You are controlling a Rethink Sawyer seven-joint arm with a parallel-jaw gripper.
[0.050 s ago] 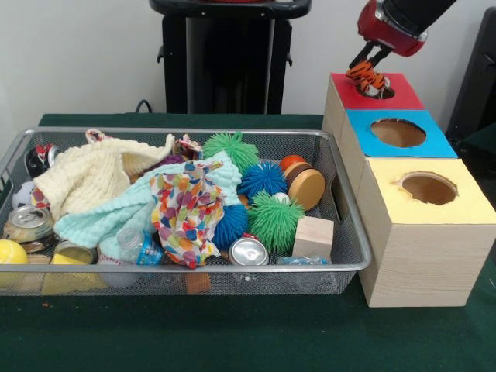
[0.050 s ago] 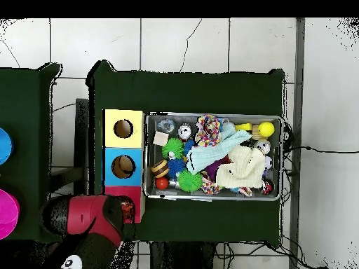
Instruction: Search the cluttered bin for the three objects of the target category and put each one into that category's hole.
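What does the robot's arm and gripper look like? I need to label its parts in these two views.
The arm has a glossy red shell with black sections; in the overhead view a black segment near the bottom carries white markings. The gripper is small, dark and narrow below the red wrist housing. No loose cables show on it.

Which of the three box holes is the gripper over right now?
The red-topped box's hole, farthest from the camera in the front view. The gripper holds an orange striped toy there; the blue and yellow holes stand clear.
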